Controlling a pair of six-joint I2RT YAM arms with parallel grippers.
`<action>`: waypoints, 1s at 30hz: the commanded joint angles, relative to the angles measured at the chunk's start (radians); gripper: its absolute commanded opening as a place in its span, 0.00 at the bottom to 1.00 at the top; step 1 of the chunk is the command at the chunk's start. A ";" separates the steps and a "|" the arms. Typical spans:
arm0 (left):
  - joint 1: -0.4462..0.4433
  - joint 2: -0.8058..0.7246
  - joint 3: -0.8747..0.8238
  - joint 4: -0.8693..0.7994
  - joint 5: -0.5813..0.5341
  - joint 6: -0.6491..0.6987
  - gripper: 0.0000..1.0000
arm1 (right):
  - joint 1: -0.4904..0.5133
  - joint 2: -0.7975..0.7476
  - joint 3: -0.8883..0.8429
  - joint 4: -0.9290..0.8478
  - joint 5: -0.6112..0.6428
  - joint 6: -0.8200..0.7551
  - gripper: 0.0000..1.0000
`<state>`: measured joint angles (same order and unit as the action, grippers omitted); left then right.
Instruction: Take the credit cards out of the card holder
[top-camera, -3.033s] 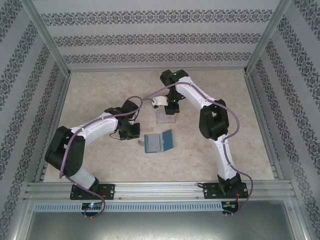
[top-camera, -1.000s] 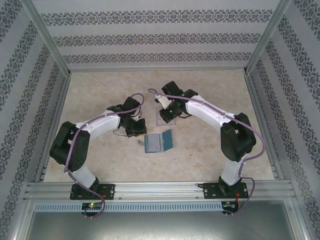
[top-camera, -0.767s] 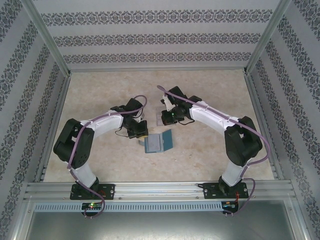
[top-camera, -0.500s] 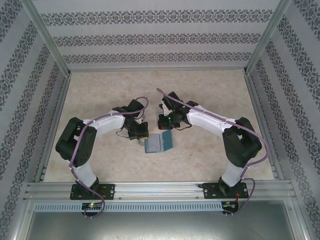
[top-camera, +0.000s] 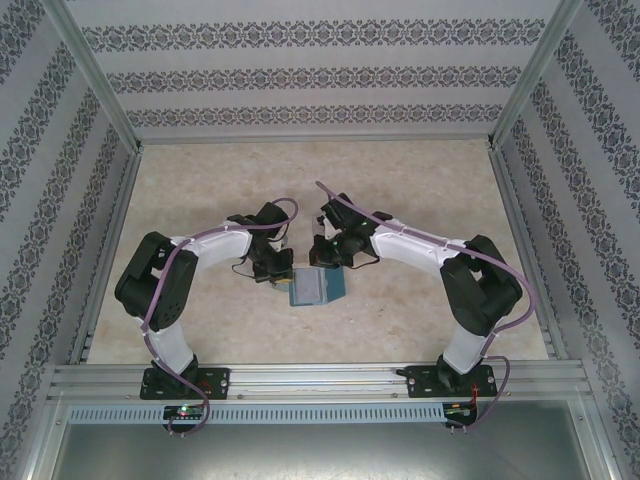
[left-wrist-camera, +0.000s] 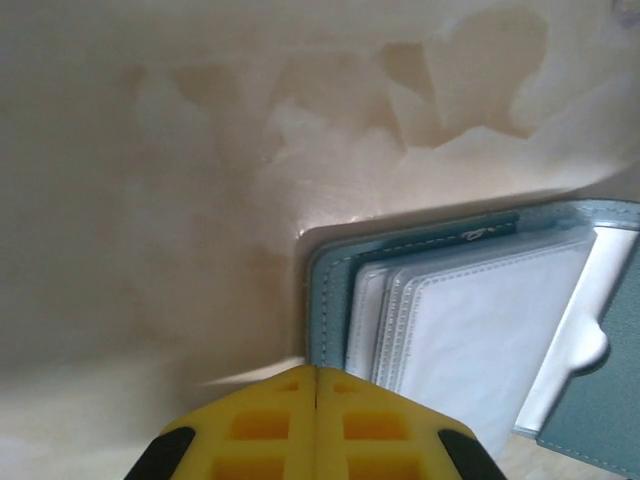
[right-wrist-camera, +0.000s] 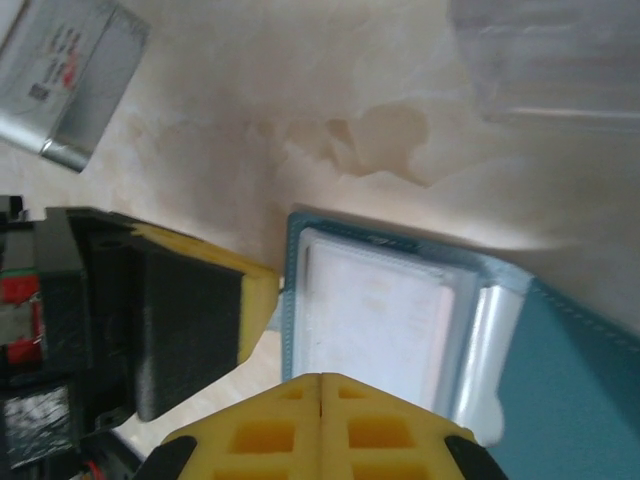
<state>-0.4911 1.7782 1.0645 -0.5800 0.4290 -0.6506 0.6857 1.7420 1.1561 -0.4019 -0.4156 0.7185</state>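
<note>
Now the card holder (top-camera: 318, 287) is shown lying open at the middle of the surface (top-camera: 200, 190). The left gripper (left-wrist-camera: 317, 372), shut and empty, has been brought to its left edge, the right gripper (right-wrist-camera: 321, 378), also shut, to its far edge; card removal is judged imminent.
</note>
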 joint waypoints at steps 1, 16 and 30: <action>-0.011 0.022 -0.003 -0.052 -0.033 0.031 0.02 | 0.016 0.024 -0.001 0.035 -0.048 0.040 0.07; -0.010 0.041 -0.012 -0.043 -0.034 0.031 0.01 | 0.052 0.137 0.033 0.064 -0.122 0.061 0.12; -0.011 0.041 -0.014 -0.038 -0.028 0.031 0.01 | 0.066 0.188 0.056 0.010 -0.093 0.038 0.15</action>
<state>-0.4911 1.8004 1.0645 -0.5915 0.4107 -0.6350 0.7391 1.9079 1.1858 -0.3527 -0.5175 0.7635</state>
